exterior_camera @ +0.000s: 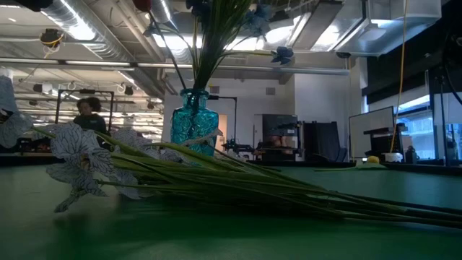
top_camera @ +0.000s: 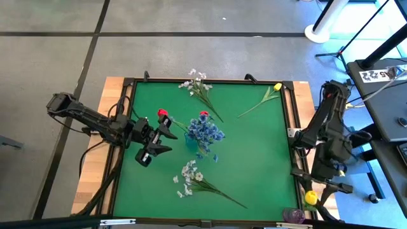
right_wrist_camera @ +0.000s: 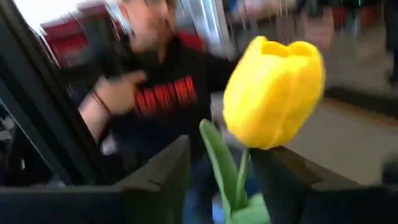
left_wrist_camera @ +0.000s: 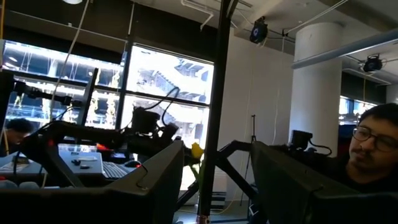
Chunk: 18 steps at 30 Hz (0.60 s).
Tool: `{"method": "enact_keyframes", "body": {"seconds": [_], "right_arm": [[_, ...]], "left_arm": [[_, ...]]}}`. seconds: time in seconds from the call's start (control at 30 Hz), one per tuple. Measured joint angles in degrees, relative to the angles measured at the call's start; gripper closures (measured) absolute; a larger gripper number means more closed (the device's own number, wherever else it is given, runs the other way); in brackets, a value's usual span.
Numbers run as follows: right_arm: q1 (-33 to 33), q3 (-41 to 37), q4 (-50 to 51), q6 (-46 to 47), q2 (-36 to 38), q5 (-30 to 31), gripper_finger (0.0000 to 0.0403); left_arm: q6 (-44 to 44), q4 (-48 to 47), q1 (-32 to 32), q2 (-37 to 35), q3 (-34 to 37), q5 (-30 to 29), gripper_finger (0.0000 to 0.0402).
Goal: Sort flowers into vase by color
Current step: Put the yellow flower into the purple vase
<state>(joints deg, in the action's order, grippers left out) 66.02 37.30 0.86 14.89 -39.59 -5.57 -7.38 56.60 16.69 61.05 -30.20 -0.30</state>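
Releasing a yellow tulip point(right_wrist_camera: 273, 93) into a purple vase point(top_camera: 294, 215) looks to be the step in hand: the right gripper point(top_camera: 332, 184) hangs off the table's near right corner, its fingers parted on either side of the thin green stem rather than pinching it, and the smooth, waxy cup of the bloom stands upright just above them. Whether the stem is seated in that small vase I cannot tell. The left gripper point(top_camera: 166, 135) hovers over the left half of the green mat point(top_camera: 254, 159), fingers spread and empty, just beside a red tulip point(top_camera: 163, 113). At mid-mat a ribbed blue glass vase point(exterior_camera: 193, 124) holds the bushy blue spray point(top_camera: 205, 132), with a second red tulip point(top_camera: 204, 115) at its far edge. Still lying flat are a white spray point(top_camera: 198, 83) at the far side, another white spray point(top_camera: 191, 178) with papery veined petals and long wiry stems near the front, and a second yellow tulip point(top_camera: 275, 89) at the far right. Next, I judge, the right arm must lift clear without snagging the bloom, then reach for that far yellow tulip; gripping its slim stem will need a careful pinch.
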Motion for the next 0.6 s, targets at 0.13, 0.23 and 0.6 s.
{"method": "enact_keyframes", "body": {"seconds": [0.13,0.23,0.6], "right_arm": [[-0.02,6.92,22.05,4.49,0.00,0.21,0.0187],[-0.02,11.12,35.74,8.26,0.02,1.99,0.0172],[-0.50,21.06,69.07,22.59,0.51,25.25,0.0180]], "left_arm": [[0.35,0.00,0.00,0.00,0.00,-0.04,0.0217],[0.46,-0.02,-0.02,-0.01,0.00,-0.30,0.0217],[-2.79,-1.19,-0.04,-0.02,0.00,-4.74,0.0217]]}}
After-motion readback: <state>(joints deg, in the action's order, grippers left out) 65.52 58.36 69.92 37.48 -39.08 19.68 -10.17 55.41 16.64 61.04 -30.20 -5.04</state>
